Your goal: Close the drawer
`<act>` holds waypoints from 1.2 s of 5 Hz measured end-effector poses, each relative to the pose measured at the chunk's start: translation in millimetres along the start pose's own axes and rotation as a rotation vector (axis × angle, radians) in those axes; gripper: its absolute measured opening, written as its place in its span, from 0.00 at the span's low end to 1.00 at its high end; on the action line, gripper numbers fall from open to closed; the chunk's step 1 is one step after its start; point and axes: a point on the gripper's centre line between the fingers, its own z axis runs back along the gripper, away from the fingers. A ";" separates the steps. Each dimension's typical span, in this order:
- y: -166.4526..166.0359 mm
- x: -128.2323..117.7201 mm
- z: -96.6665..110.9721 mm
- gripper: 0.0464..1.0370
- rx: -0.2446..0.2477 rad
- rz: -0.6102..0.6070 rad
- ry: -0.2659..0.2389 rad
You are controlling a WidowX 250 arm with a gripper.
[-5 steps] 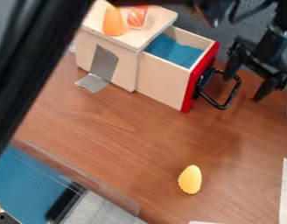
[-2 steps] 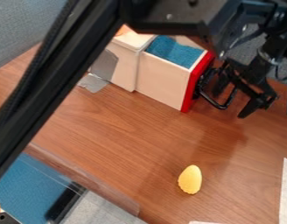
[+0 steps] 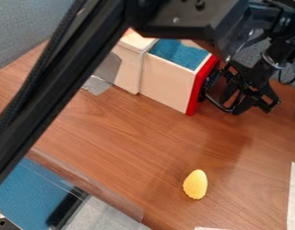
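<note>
Drawer [image 3: 165, 85] at 1 o'clock, sticking out of its cabinet [image 3: 131, 67] towards 4 o'clock, so still needs closing. Gripper [image 3: 237, 102] at 3 o'clock, overlapping the black handle [image 3: 216, 105] on the drawer's outer side, likely set there to push towards 10 o'clock; how far open it is, and whether it grasps or just touches the handle, can't tell.

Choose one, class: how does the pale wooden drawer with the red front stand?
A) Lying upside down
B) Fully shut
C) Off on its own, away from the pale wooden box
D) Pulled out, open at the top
D: the drawer juts from the box, its blue inside in view.
</note>
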 end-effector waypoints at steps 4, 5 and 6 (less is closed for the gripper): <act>19.8 4.2 -12.0 0.12 0.276 0.093 0.022; 43.9 6.8 -15.4 0.11 0.270 0.175 0.035; 56.6 5.6 -18.4 0.10 0.249 0.224 0.058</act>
